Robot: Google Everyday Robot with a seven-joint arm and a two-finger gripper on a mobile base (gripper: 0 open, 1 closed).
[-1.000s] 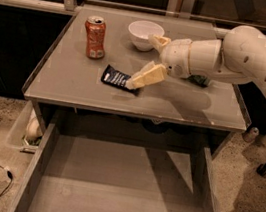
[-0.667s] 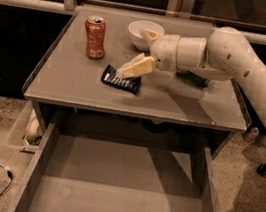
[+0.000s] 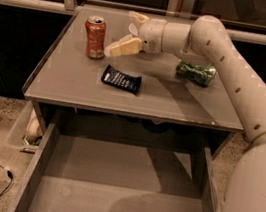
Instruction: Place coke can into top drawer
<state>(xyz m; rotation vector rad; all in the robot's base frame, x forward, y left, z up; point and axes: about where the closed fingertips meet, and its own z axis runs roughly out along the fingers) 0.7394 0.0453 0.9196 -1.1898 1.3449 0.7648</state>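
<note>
— Coke can (image 3: 95, 37): where is it sitting?

— It is standing upright on the far left part of the tabletop (image 3: 174, 102), silver top up. It is outside the drawer.

— Now take me from the biggest thing down.

— The white arm (image 3: 232, 59) is reaching in from the right, crossing the far half of the tabletop. Below the front edge, the top drawer (image 3: 112, 170) is hanging pulled out toward the camera, and shadows are lying across its flat grey bottom.

— And the gripper?

— The gripper (image 3: 120, 32) is hovering just right of the coke can, pointing left at it. Its jaws are standing wide apart and gripping nothing. The nearer fingertip is sitting just beside the can's right side, and I cannot tell whether it is touching.

— Anything smaller?

— A black packet (image 3: 121, 79) is lying flat near the middle of the tabletop, in front of the gripper. A dented green can (image 3: 195, 72) is lying on its side further right, close beside the arm.
</note>
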